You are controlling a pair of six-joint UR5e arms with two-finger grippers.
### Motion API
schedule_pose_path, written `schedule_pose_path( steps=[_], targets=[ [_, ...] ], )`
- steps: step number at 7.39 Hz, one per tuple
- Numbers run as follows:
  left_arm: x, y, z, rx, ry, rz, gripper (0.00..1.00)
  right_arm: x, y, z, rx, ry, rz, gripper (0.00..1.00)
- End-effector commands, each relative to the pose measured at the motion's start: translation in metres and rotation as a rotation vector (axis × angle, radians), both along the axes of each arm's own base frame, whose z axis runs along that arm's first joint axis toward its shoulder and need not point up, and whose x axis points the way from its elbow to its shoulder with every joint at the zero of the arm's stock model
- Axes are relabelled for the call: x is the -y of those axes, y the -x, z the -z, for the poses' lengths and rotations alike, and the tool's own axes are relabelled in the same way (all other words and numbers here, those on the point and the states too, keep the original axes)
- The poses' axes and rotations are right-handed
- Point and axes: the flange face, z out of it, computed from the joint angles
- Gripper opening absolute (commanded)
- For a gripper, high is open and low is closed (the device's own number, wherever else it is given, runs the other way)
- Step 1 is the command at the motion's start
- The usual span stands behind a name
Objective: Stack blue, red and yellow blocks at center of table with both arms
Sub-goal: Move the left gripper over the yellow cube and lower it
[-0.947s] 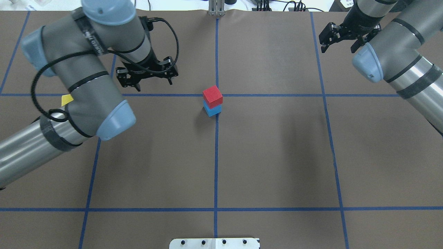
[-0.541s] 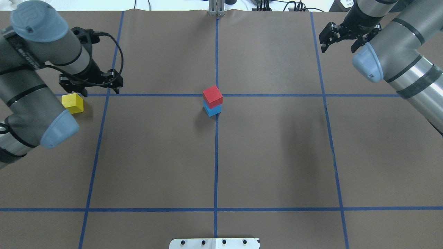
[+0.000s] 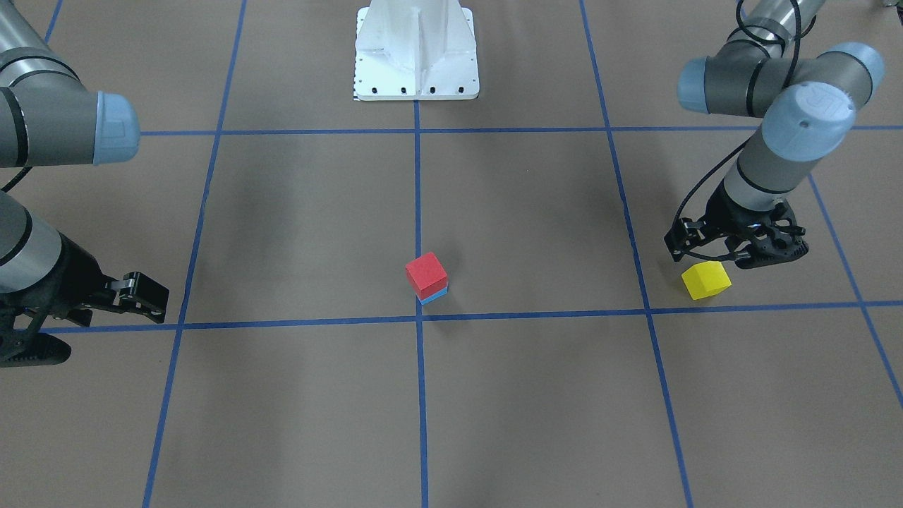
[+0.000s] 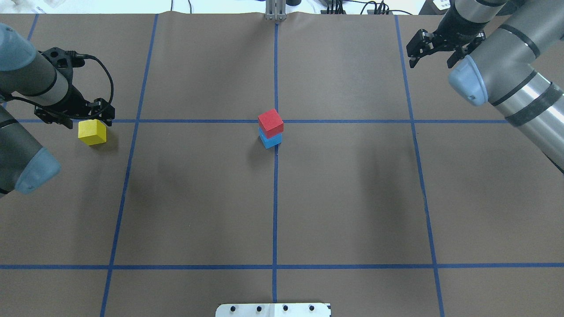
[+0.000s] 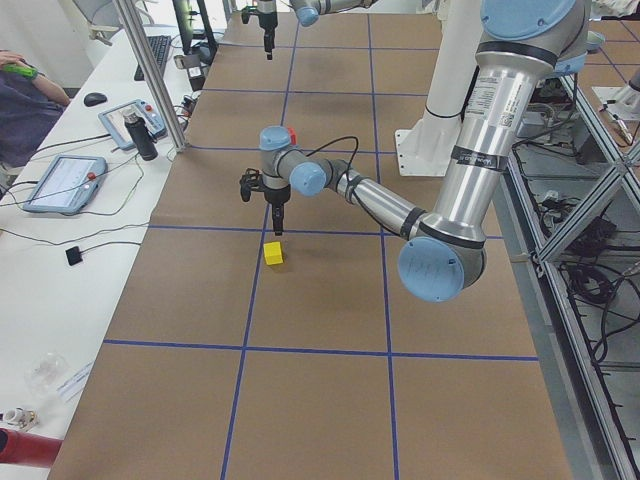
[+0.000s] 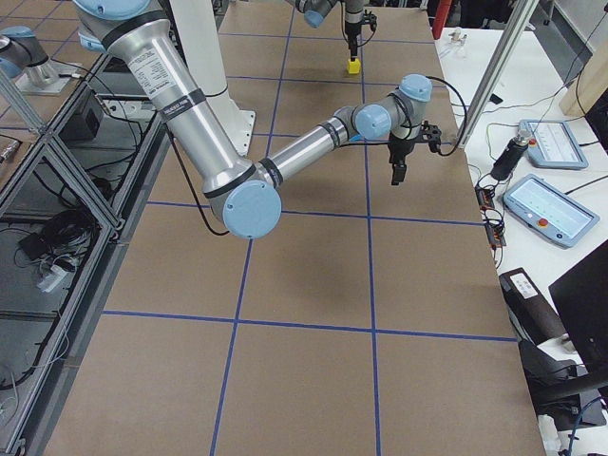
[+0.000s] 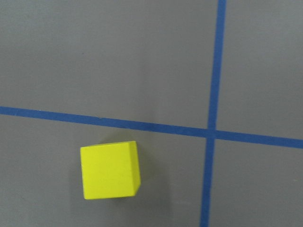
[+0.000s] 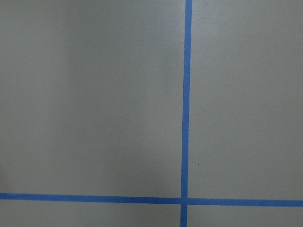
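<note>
Yellow block (image 4: pixel 92 132) sits on the tabletop (image 4: pixel 198 207), well apart from the red block (image 4: pixel 270 122) stacked on the blue block (image 4: pixel 270 140). Left gripper (image 3: pixel 726 255) hovers close by, jaws released; right gripper (image 4: pixel 431 61) idle, jaws released. I judge the block light and rigid: grip opposite flat faces.

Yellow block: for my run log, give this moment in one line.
red block on blue block | yellow block: loose on table | left gripper: open, near it | right gripper: open, empty

A robotics lab: grid-taped table (image 4: pixel 352 198), teach pendants (image 6: pixel 549 204) and loose cables (image 6: pixel 52 228) beside it.
</note>
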Motion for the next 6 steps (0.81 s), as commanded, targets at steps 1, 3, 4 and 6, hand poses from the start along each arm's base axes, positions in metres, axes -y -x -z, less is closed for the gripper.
schedule_pose_path(
  steps=[1, 3, 4, 6],
  targets=[
    [0.021, -0.001, -0.047, -0.008, -0.013, 0.017, 1.00, 0.001, 0.000, 0.001, 0.000, 0.000, -0.001, 0.99],
    [0.042, -0.015, -0.062, 0.003, -0.001, 0.017, 1.00, -0.001, 0.000, 0.003, 0.003, -0.007, -0.001, 0.99],
    [0.042, -0.018, -0.063, 0.004, 0.004, 0.014, 1.00, -0.001, 0.000, 0.003, 0.003, -0.007, -0.001, 0.99],
    [0.038, -0.016, -0.066, -0.002, -0.002, 0.012, 1.00, -0.001, -0.001, 0.000, 0.001, -0.005, 0.002, 0.99]
  ],
)
